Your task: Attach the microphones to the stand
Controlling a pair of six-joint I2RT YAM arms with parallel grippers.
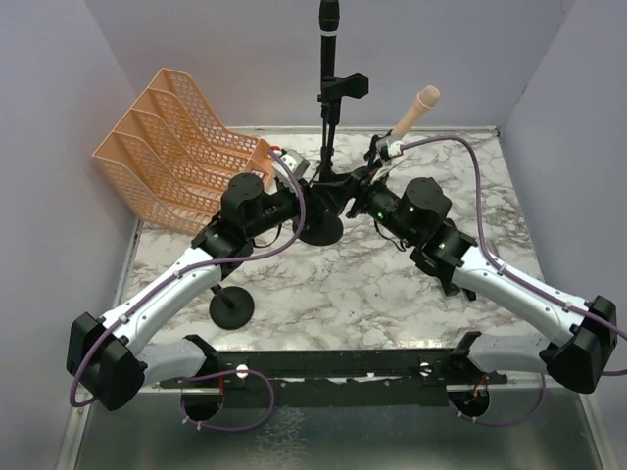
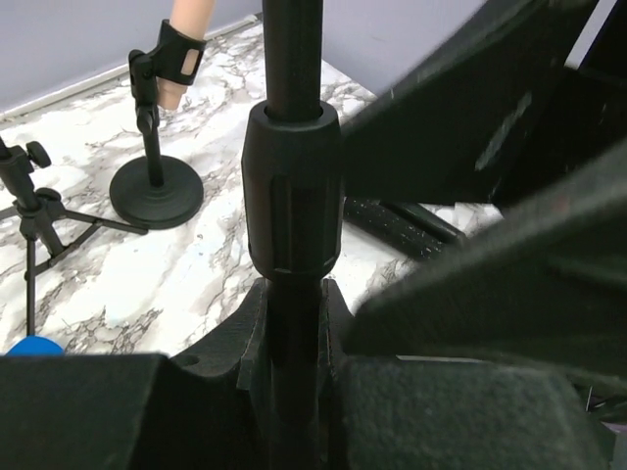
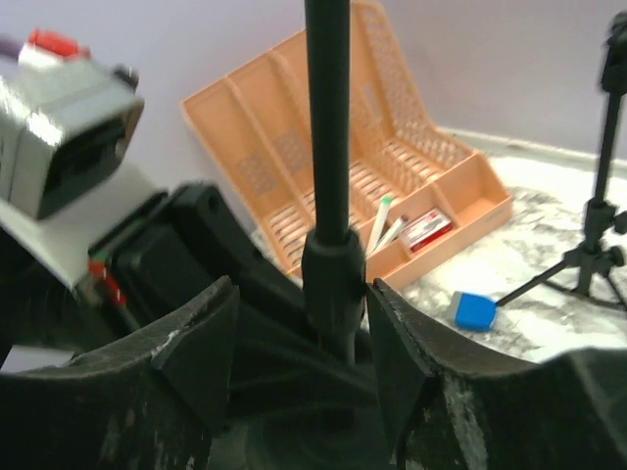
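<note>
Top external view: the left arm [image 1: 186, 279] and the right arm [image 1: 500, 279] both reach in to a round-footed stand in front of the tall stand [image 1: 328, 137] in the middle of the counter [image 1: 372, 294]. A black microphone [image 1: 328, 18] sits at the tall stand's top, and an empty clip [image 1: 345, 88] juts out at the top of the round-footed one. The pink microphone [image 1: 418, 106] pokes up at a slant just behind the right arm. An orange tray [image 1: 186, 147] leans at the back left. I cannot find the other two black microphones anywhere. The tools themselves are buried under the wrists here.

Left wrist view: the left tool [image 2: 294, 333] is nearly closed and hugs the round-footed stand's pole just under its collar [image 2: 292, 196], holding it up. This view also shows what the overhead one hides: the pink microphone already sits in the clip of another small desk stand [image 2: 157, 186] with a round foot.

Right wrist view: the right tool [image 3: 302, 313] stands part open, its fingers either side of the same pole without clamping it, holding nothing. Only here can you see pens [image 3: 380, 223] and a small box [image 3: 423, 227] lying in the orange tray.
</note>
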